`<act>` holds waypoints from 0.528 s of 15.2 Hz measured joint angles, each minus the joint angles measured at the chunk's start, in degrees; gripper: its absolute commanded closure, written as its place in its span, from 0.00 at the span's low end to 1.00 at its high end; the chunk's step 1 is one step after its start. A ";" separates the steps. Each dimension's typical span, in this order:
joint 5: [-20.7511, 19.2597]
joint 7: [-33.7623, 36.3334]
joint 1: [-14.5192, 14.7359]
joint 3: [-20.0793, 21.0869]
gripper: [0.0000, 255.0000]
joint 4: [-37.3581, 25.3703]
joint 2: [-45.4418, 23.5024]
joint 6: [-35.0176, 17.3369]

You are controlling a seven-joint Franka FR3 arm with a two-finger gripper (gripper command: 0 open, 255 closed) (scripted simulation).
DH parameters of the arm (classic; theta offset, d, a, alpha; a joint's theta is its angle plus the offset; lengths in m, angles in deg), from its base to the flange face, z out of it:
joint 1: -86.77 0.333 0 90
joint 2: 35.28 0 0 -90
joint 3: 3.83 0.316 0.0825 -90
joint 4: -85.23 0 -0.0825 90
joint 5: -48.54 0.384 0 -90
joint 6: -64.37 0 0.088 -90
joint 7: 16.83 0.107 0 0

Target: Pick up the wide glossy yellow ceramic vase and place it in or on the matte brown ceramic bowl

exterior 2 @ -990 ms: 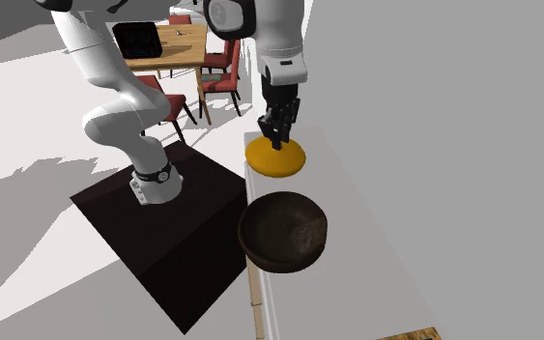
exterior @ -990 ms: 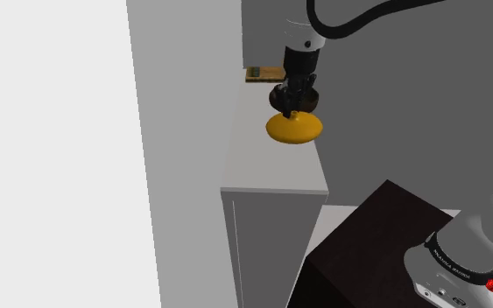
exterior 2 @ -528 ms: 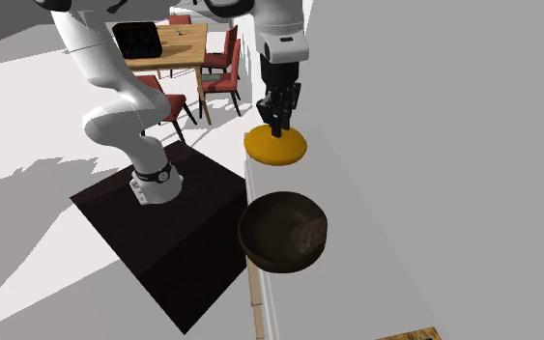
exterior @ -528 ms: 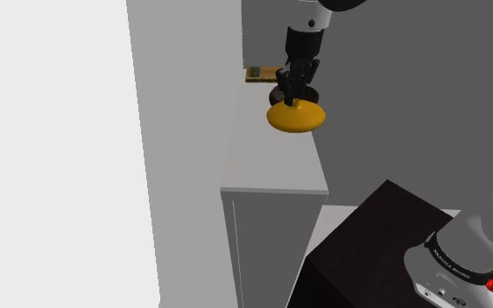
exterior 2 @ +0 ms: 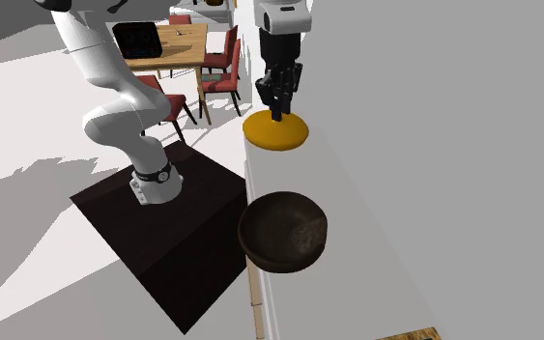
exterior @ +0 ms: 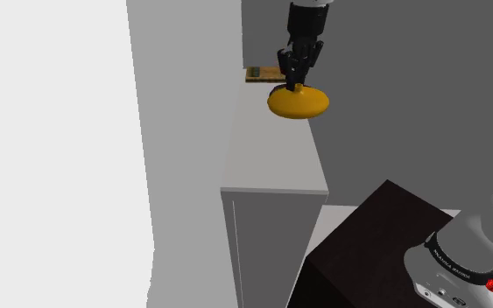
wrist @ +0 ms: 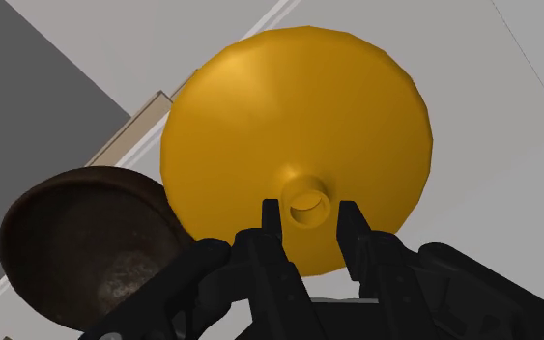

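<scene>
Gripper clenched on the short neck of the yellow vase, one black finger on either side. The wide, glossy body hangs upright beneath the hand, lifted above the white counter near one end. Farther along that counter, apart from the vase, sits the dark brown bowl, mouth upward.

The pale counter before me runs along a grey wall, a small wooden board at one end — and beyond it, red chairs stand round a wooden table.
</scene>
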 measured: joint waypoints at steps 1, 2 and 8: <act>-0.04 -0.08 -0.05 -0.07 1.00 -0.83 -0.08 0.76; -0.11 0.00 -0.07 -0.05 1.00 -1.92 -0.39 1.54; -1.47 -4.04 -2.03 -2.59 1.00 -9.78 -5.44 4.53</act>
